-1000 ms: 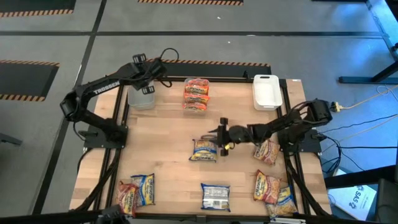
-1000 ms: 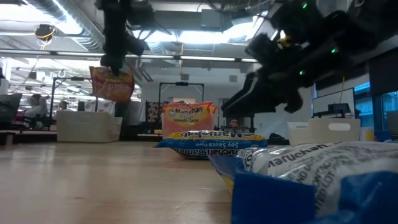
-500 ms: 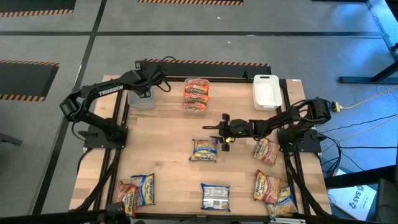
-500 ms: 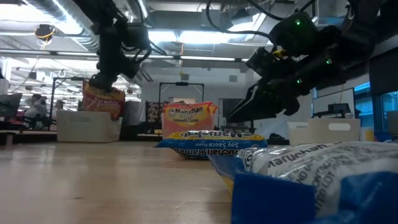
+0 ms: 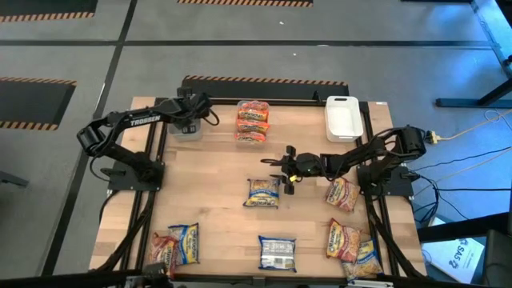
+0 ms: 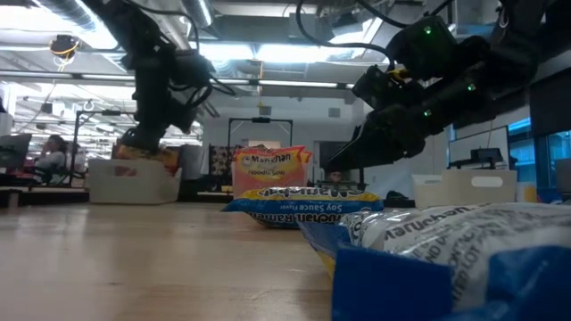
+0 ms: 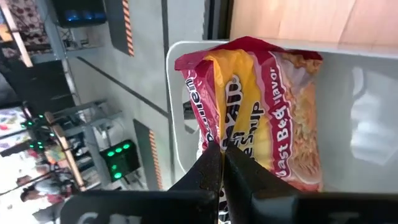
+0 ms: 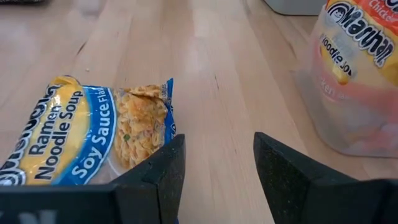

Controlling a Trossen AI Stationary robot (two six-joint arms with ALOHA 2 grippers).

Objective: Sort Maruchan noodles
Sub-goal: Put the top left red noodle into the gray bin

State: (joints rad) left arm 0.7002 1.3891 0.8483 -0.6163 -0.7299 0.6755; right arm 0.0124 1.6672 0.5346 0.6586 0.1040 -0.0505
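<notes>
My left gripper [image 5: 190,122] is shut on a dark red-and-yellow Maruchan packet [image 7: 261,106] over the clear bin [image 5: 181,130] at the table's far left. In the low view the packet [image 6: 143,153] reaches the bin's top edge [image 6: 134,165]. Near the table's middle, my right gripper [image 5: 282,173] stands open and holds nothing. A blue-and-yellow packet [image 5: 262,192] lies flat just near-left of it. In the right wrist view that packet [image 8: 74,140] shows beside one finger [image 8: 163,174]. My left gripper pinches the red-and-yellow packet between its two fingers at the end nearest the wrist [image 7: 217,134], on the yellow stripe. The fingers slant down from the table's left. The packet hangs beyond them into the clear bin; whether it touches the bin's floor I cannot tell.
A clear bin [image 5: 252,122] at far centre holds pink-orange packets, and a white bin [image 5: 342,117] stands far right. Loose packets lie near left [image 5: 176,245], near centre [image 5: 277,252], at the right [image 5: 342,194] and near right [image 5: 352,244].
My left gripper has sunk with the red-and-yellow packet, from well above the far-left clear bin down to its rim, rolling a little. My right gripper, still open, has shifted slightly toward the far edge, away from the blue-and-yellow packet, and then kept still.
</notes>
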